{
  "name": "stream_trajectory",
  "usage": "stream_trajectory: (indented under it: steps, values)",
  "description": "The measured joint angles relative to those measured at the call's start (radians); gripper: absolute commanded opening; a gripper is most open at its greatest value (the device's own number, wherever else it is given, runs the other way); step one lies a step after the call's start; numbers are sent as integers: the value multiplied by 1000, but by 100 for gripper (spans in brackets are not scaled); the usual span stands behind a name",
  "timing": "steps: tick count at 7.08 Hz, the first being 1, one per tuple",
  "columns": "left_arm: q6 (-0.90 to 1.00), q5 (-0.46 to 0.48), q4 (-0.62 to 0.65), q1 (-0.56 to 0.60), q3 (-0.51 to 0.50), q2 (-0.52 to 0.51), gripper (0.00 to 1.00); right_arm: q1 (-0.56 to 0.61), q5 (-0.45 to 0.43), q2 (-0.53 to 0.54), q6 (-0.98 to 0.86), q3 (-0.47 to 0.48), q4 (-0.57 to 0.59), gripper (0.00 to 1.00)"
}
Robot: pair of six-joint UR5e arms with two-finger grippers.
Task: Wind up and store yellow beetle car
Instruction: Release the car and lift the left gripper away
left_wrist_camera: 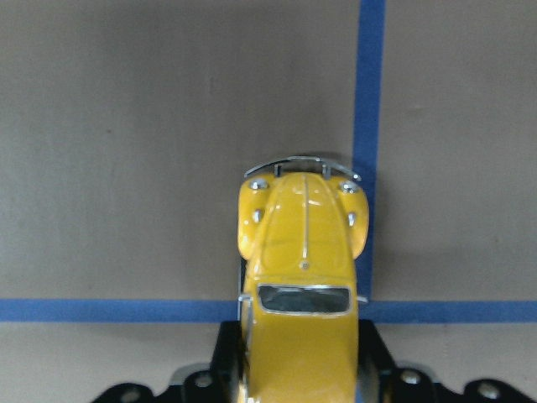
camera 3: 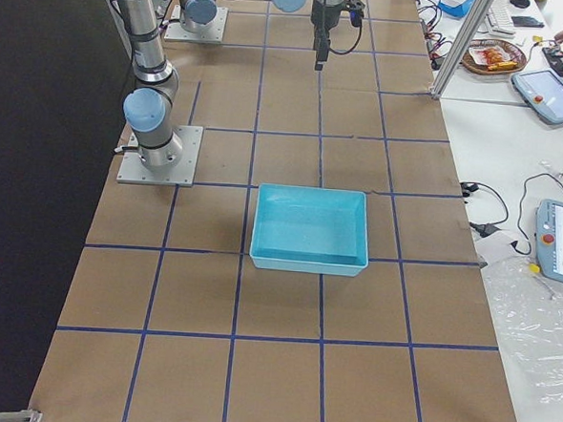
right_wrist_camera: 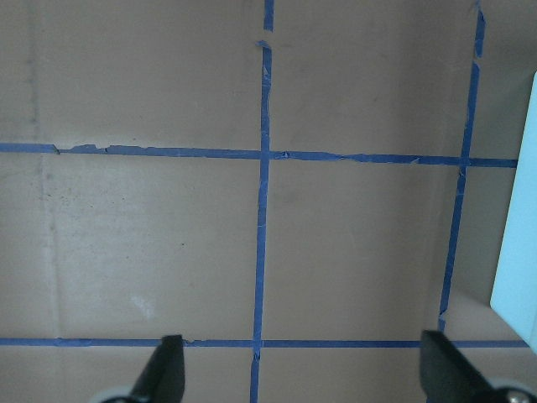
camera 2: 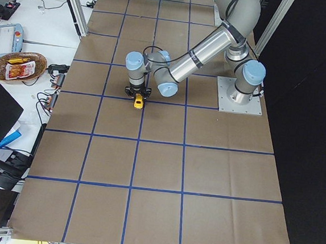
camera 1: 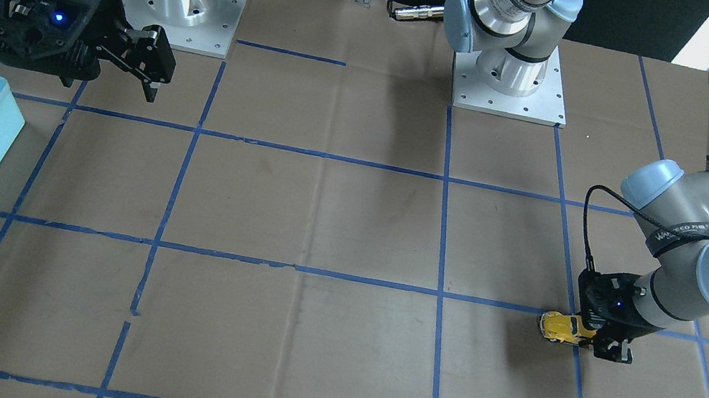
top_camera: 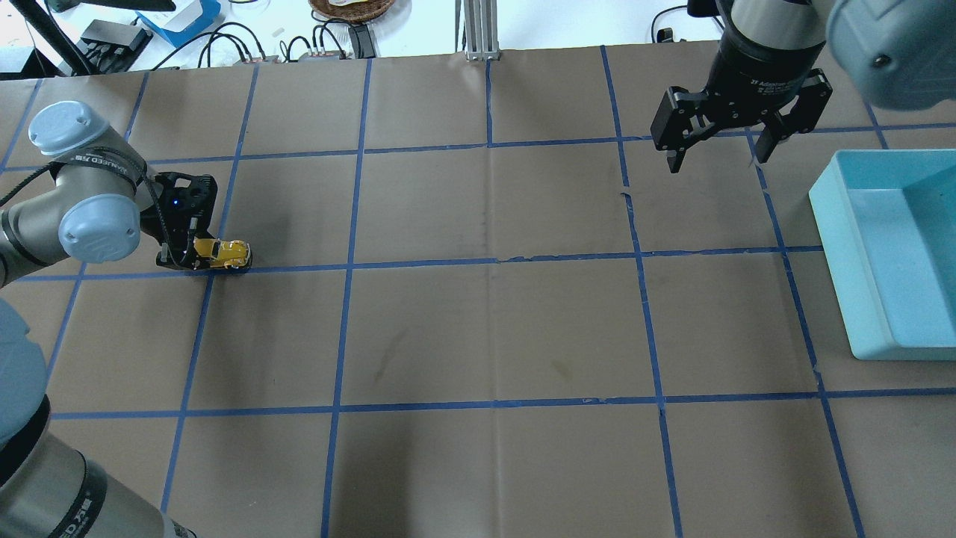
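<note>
Brown paper covers the surface (top_camera: 493,329), ruled into big squares by blue tape (top_camera: 418,263). Over on the left arm's side, the left gripper (top_camera: 196,255) is down low, its fingers (left_wrist_camera: 226,361) closed against the sides of the yellow beetle car (left_wrist_camera: 302,277). They hold its rear half, while the windscreen, bonnet and silver bumper stick out ahead of the fingertips. The car looks to be sitting on the paper at a crossing of two tape lines. One line passes under it just ahead of the fingers, and the other runs forward beside its bonnet. Well apart from all that, the right gripper (top_camera: 717,161) hangs above the surface with its fingers (top_camera: 670,142) spread wide, paper and tape lines below them. A light blue bin (top_camera: 840,276) sits near those open fingers, off to their outer side.
</note>
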State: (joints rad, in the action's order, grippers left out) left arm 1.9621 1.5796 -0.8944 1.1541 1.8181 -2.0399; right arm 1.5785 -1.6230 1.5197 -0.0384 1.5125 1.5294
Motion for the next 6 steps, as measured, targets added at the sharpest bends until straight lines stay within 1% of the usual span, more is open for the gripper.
stream_trajectory:
  steps: [2,4,5,6]
  values:
    - [-6,5,0,1,-7,10,100,-2,0,-2,0,0,0,99]
    - [-9,2,-9,5,-38,22,100,-3,-1,-2,0,0,0,99]
    - [-27,-6,-19,10,-51,44,100,-3,-1,-1,0,0,0,99]
    - [-91,-33,-45,19,-56,86,100,-3,-2,-1,0,0,0,99]
